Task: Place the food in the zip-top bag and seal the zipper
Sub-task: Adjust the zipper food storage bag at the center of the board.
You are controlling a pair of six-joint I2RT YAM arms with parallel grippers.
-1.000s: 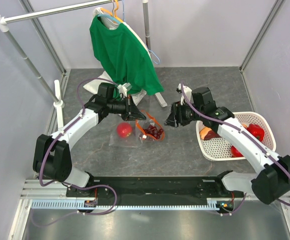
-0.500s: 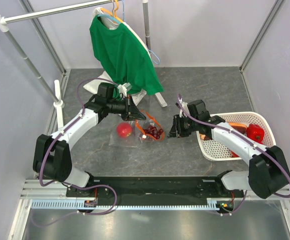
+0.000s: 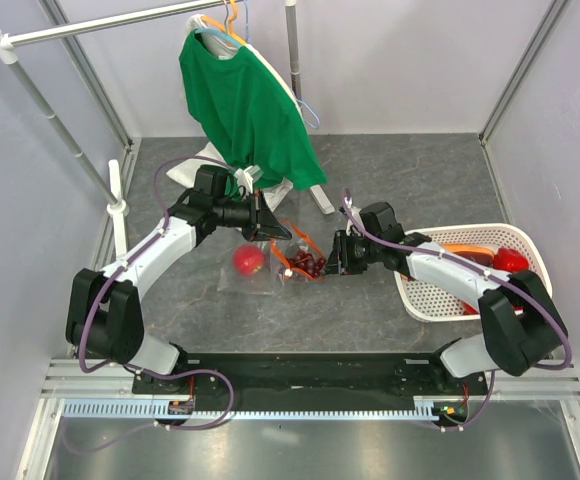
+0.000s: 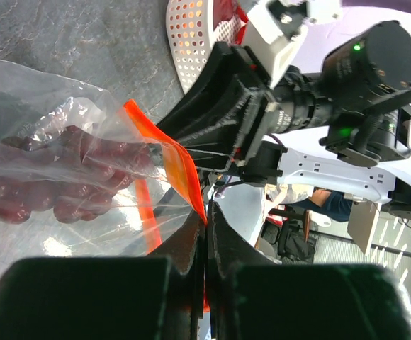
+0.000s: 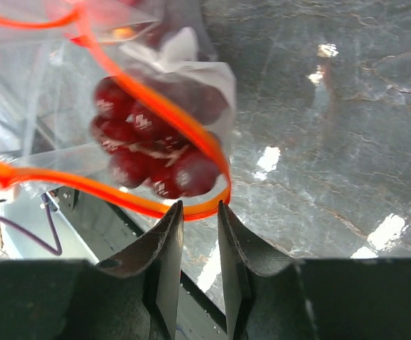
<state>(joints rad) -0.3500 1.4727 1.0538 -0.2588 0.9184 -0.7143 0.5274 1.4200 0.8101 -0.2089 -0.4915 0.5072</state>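
The clear zip-top bag (image 3: pixel 270 262) lies on the table with a red apple (image 3: pixel 248 260) and the dark grape bunch (image 3: pixel 310 264) inside. My left gripper (image 3: pixel 267 228) is shut on the bag's orange-red zipper strip (image 4: pixel 173 166), holding the mouth up. My right gripper (image 3: pixel 336 254) is open at the bag's mouth; its fingertips (image 5: pixel 173 212) straddle the orange zipper loop (image 5: pixel 205 211) just below the grapes (image 5: pixel 152 142). More red fruit and a red bell pepper (image 3: pixel 511 262) lie in the white basket (image 3: pixel 440 296). The slider knob is visible.
A green shirt (image 3: pixel 245 105) hangs on a hanger from a rail over the table's back. A white cloth bundle (image 3: pixel 200 170) lies behind the left arm. A white post (image 3: pixel 118 205) stands at the left.
My right gripper has moved left and down from near the basket to the bag's mouth. The left gripper has kept its hold on the zipper strip.
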